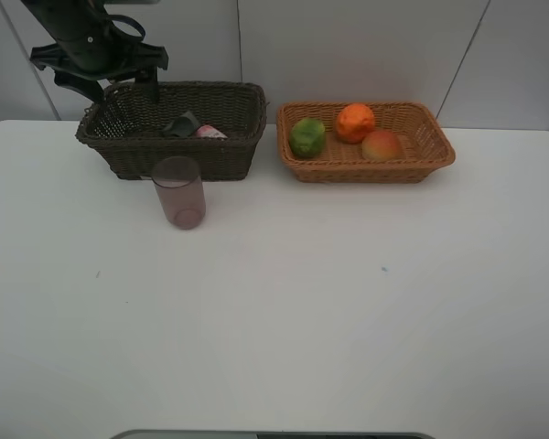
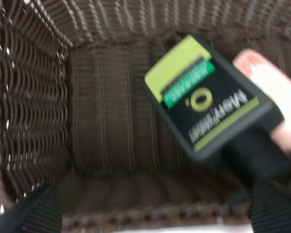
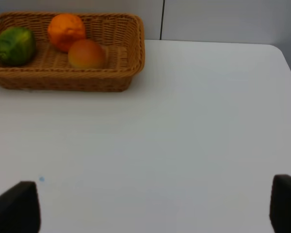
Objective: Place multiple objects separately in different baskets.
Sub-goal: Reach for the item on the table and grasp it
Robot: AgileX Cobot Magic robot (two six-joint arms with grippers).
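Now only the translucent pink plastic cup [image 1: 178, 191] remains outside, upright on the white table [image 1: 302, 311] just in front of the deep dark-brown wicker basket [image 1: 110, 146].
Both claws are spread and empty, the left gripper [image 2: 150, 213] over that basket's left end. I judge the cup light, thin-walled and slick: pinch gently across the rim or mid-wall.

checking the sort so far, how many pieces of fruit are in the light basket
3, all in the light tan basket: the green fruit at its left end, the orange toward the back middle, the mango just right of it. Nothing seems hidden.
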